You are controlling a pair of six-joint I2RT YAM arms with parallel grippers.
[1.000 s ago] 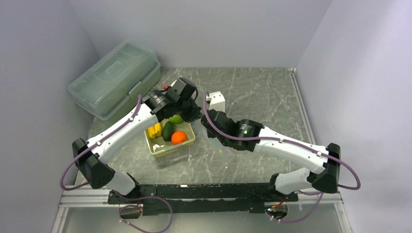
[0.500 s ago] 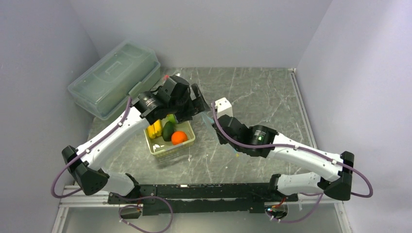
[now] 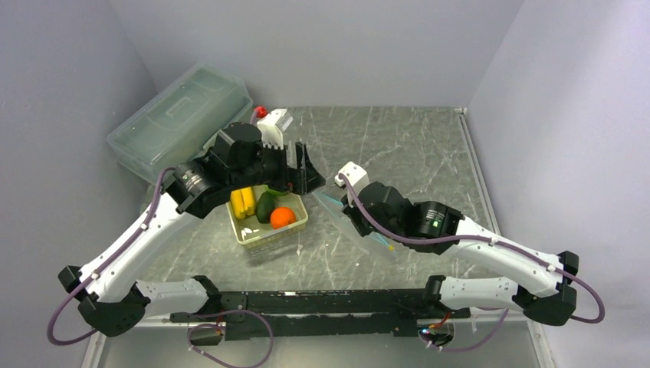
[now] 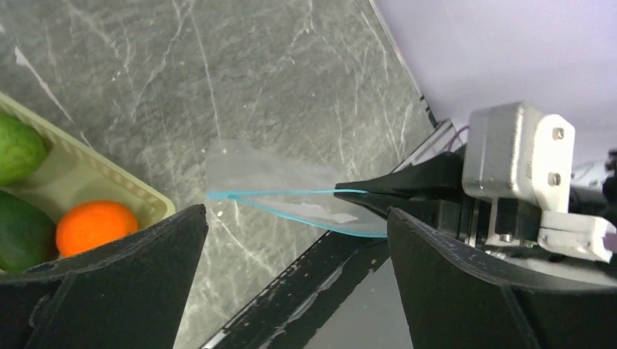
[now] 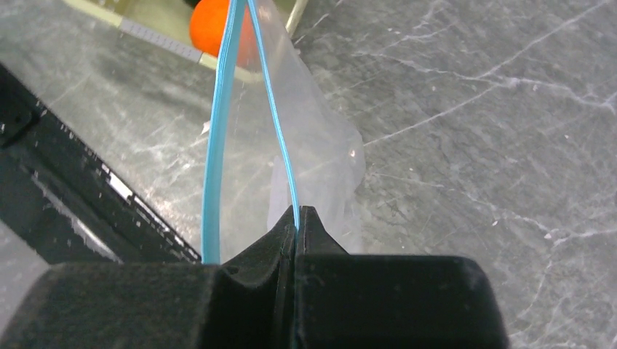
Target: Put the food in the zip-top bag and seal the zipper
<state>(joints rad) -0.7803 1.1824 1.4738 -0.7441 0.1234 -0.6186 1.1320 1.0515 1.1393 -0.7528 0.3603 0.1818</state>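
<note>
while the right tool (image 5: 297, 212) pinches the zipper (image 5: 220, 145) of the zip-top bag (image 5: 320, 153), its mouth gapes. left tool (image 4: 295, 225) spread, empty, by the basket (image 4: 87, 171).

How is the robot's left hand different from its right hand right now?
The left hand is wide open with nothing in it; the right hand is shut, pinching one side of the blue zipper on the clear zip-top bag. The left hand hangs by the fruit basket; the right hand is off to the basket's side, over the table. Both have black fingers.
</note>
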